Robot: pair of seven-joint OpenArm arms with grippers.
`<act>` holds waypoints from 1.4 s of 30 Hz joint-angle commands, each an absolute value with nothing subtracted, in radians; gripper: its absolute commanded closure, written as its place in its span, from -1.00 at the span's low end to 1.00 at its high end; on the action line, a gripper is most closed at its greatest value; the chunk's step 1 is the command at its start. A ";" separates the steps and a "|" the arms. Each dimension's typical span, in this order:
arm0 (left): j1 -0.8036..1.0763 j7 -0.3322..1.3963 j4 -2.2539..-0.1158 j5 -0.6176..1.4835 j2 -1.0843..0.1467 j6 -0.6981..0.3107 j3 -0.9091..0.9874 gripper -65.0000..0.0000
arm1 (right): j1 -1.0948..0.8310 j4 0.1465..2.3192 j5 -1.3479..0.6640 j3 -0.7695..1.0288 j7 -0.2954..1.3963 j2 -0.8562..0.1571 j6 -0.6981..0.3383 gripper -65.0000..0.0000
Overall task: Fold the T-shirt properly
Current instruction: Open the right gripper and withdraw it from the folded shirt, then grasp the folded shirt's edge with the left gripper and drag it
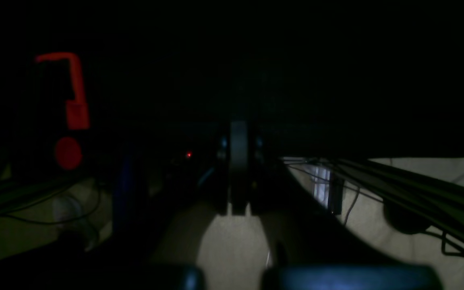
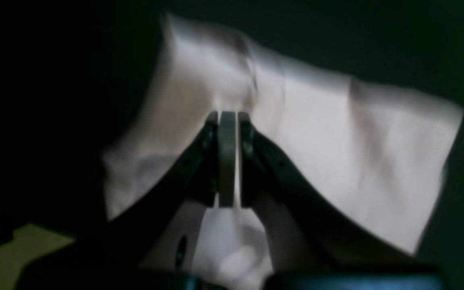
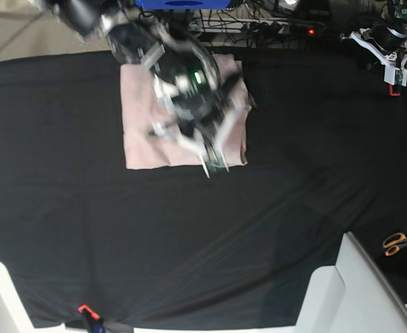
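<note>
Overhead, the T-shirt [image 3: 144,118] lies as a folded pale pink rectangle at the far middle of the black cover [image 3: 189,243], with the right arm [image 3: 182,76] blurred above its right half. That view shows the right gripper [image 3: 213,161] tips blurred near the shirt's near right corner; whether they pinch cloth cannot be told there. From the right wrist, the jaws read pressed together on a thin pale strip, the shirt [image 2: 336,153] spread behind and under them; a grasp of cloth is unclear. Only the base view shows scissors [image 3: 397,243] at the right edge. By the left wrist view, the left gripper [image 1: 238,209] looks shut, dark, over pale floor [image 1: 232,249] with cables [image 1: 417,193].
</note>
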State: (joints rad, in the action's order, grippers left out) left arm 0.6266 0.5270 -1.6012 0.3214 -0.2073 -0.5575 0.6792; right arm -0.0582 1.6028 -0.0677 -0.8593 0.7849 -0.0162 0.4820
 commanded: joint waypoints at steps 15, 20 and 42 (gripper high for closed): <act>0.619 0.509 -1.615 0.331 -0.252 -0.559 0.680 1.00 | -0.202 1.517 -0.180 -0.700 0.621 -0.007 0.191 0.95; 0.599 0.515 -1.618 0.331 -0.272 -0.559 0.615 1.00 | -0.203 1.478 -0.340 -0.611 0.621 -0.051 0.125 0.95; 0.461 0.693 -1.652 0.846 -0.242 -0.673 0.377 -0.49 | -0.286 1.926 -0.282 -0.605 0.615 -0.344 0.698 0.61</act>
State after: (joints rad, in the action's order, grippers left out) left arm 0.4622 0.7078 -1.6352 0.8165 -0.2375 -0.6559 0.3771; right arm -0.2943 1.9091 -0.2844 -0.6079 0.6365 -0.3462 0.6998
